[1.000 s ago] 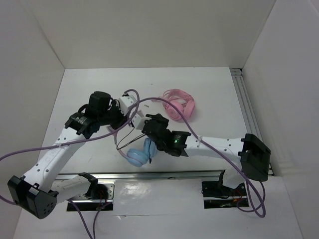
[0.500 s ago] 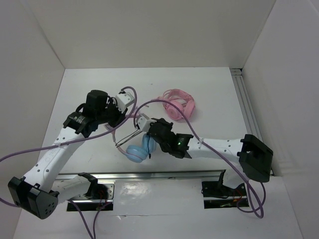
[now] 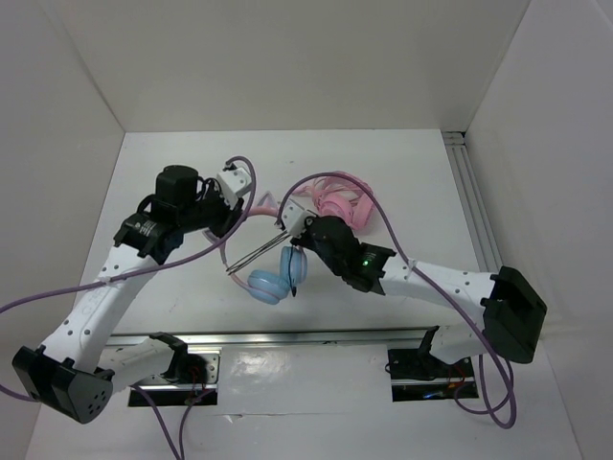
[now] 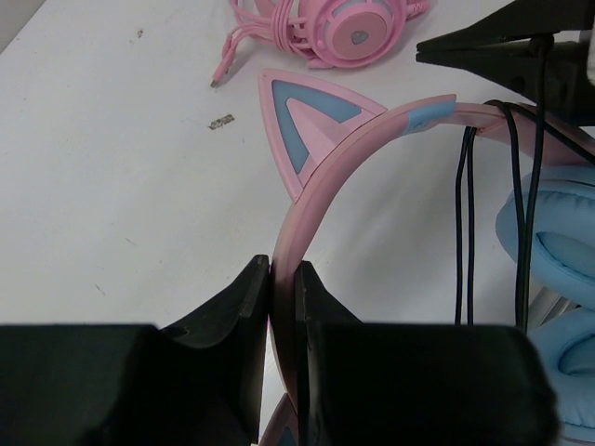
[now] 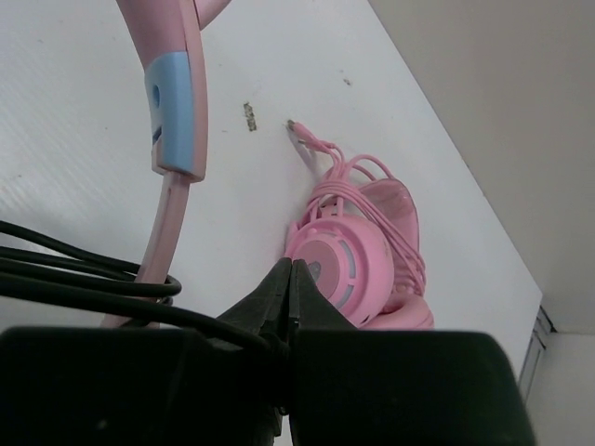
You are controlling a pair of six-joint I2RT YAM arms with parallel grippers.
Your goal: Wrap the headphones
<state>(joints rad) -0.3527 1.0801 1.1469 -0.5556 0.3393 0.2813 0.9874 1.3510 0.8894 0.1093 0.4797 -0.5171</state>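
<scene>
The headphones have light blue ear cups [image 3: 272,281] and a pink cat-ear headband [image 4: 321,209]. My left gripper [image 3: 235,216] is shut on the headband [image 4: 284,279] and holds it up, with the cups hanging below. The thin black cable [image 3: 257,254] runs taut from the cups to my right gripper [image 3: 285,235]. In the right wrist view the right gripper [image 5: 291,279] is shut on the black cable [image 5: 112,307], beside the headband's blue patch [image 5: 172,102]. Cable strands [image 4: 462,204] loop over the headband near a blue cup [image 4: 558,242].
All-pink headphones with a coiled pink cable [image 3: 337,203] lie on the white table just behind my right gripper; they also show in the left wrist view [image 4: 344,23] and the right wrist view [image 5: 363,251]. White walls close in the table. A metal rail [image 3: 469,206] runs along the right.
My right gripper has moved back and right with the cable, drawing it taut. My left gripper shifted slightly left and back with the headband. The blue cups moved a little with them.
</scene>
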